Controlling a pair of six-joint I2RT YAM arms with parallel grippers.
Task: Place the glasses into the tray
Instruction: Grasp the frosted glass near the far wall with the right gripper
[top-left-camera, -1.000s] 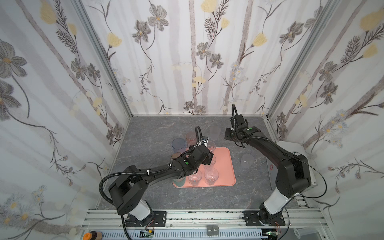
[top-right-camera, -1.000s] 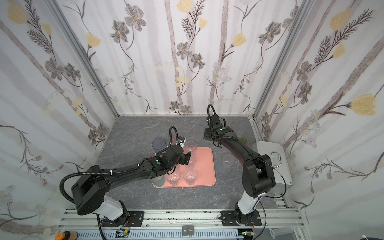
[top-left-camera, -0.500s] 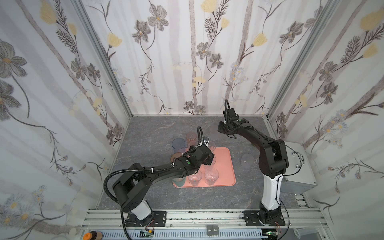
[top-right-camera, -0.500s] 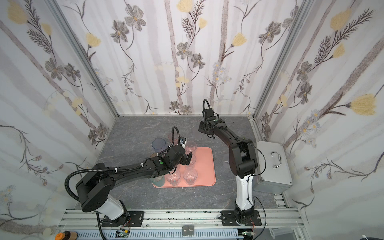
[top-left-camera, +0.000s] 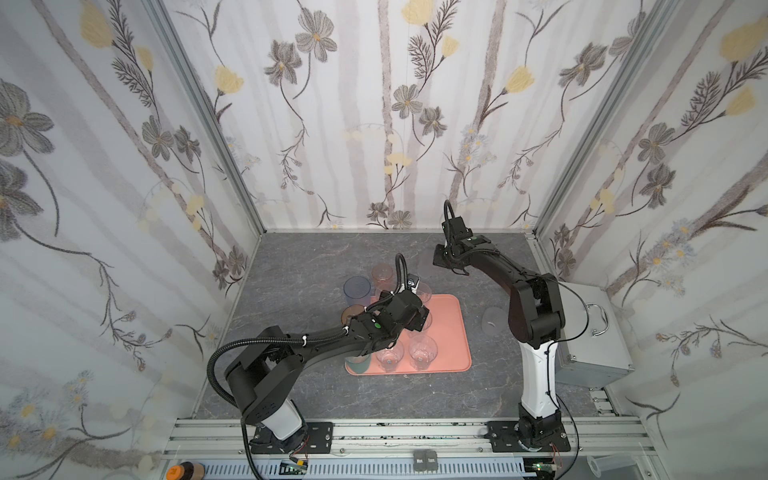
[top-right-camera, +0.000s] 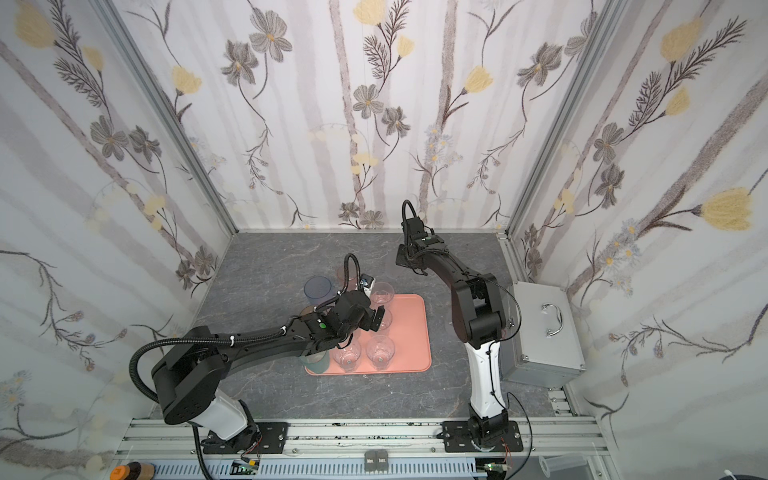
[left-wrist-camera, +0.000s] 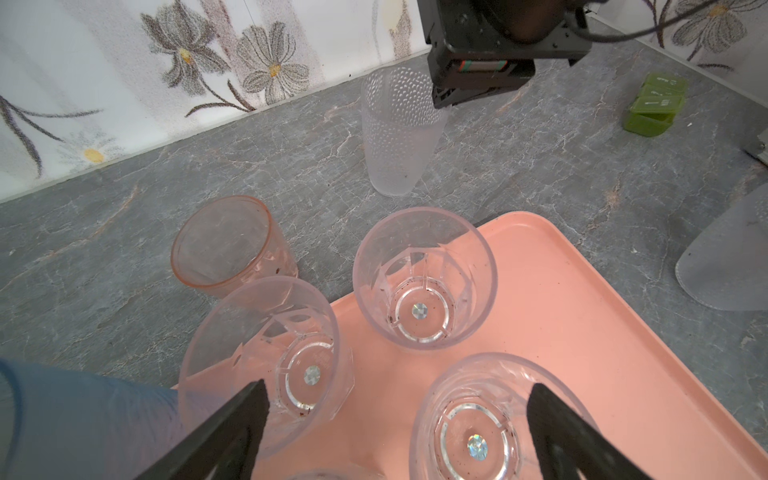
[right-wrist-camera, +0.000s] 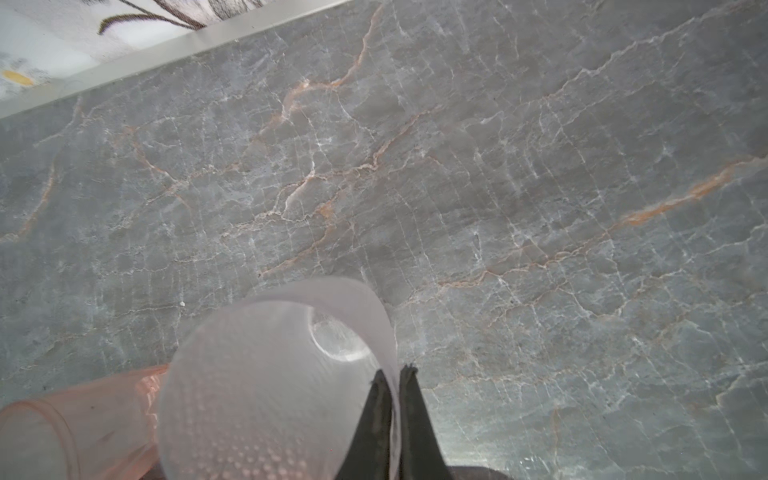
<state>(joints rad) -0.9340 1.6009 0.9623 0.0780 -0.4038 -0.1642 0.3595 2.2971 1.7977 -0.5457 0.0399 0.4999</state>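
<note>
My right end effector (right-wrist-camera: 394, 374) was pinched tight on the rim wall of the frosted glass (left-wrist-camera: 395, 137), one finger inside and one outside. The glass stood on the bench (left-wrist-camera: 124, 199) near the back wall, off the tray (left-wrist-camera: 582, 332). My left end effector (left-wrist-camera: 399, 395) hung spread wide, holding nothing, above three clear glasses (left-wrist-camera: 424, 282) standing upright in the tray. A pink glass (left-wrist-camera: 228, 245) stood on the bench just beside the tray.

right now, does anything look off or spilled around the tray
Nothing is toppled or spilled. The only oddity is dark specks inside the clear glasses on the tray, so they look dirty.
</note>
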